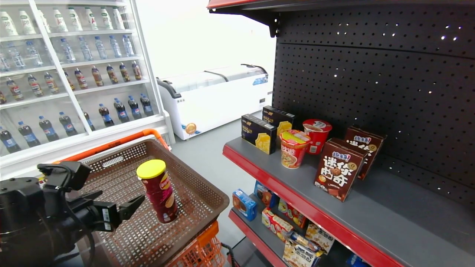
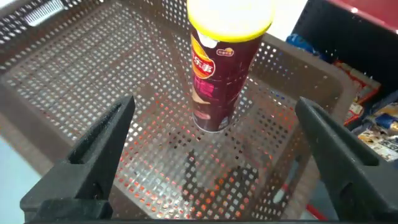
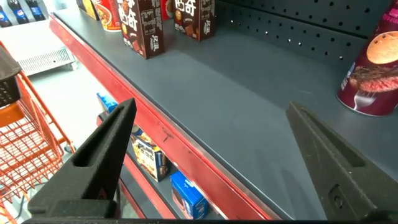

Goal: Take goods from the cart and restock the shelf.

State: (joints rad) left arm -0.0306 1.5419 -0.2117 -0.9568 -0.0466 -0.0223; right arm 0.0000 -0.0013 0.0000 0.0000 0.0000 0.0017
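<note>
Left gripper (image 1: 122, 196) (image 2: 216, 106): low over the brown mesh basket (image 1: 202, 191) (image 2: 56, 68) that sits on top of the orange cart (image 1: 122, 140). Fingers (image 2: 102, 146) spread wide, holding nothing.

Chip can (image 1: 159, 193) (image 2: 219, 74): dark red with a yellow lid. It stands about upright on the basket floor, toward the side nearest the shelf. In the left wrist view it sits just ahead of the gap between the two fingers, and neither touches it. In the head view one fingertip is just beside its lower half.

Right gripper (image 3: 211, 109): over the front part of the grey shelf (image 1: 374, 211) (image 3: 249, 106), above its red front edge. Fingers (image 3: 99, 149) spread wide, nothing between them.

On the shelf:
- A second dark red can (image 3: 372, 74) stands near the pegboard back, well apart from the boxes.
- Two brown snack boxes (image 1: 337, 174) (image 3: 144, 25) stand upright, one behind the other.
- Beside them are two noodle cups (image 1: 294, 148).
- Beyond the cups are two dark boxes (image 1: 259, 133) with yellow pictures.

The lower shelf (image 1: 259, 237) holds mixed small packets, among them a blue box (image 1: 245, 203).

Behind the cart are a drinks cooler (image 1: 74, 74) with rows of bottles and a white chest freezer (image 1: 219, 98).
</note>
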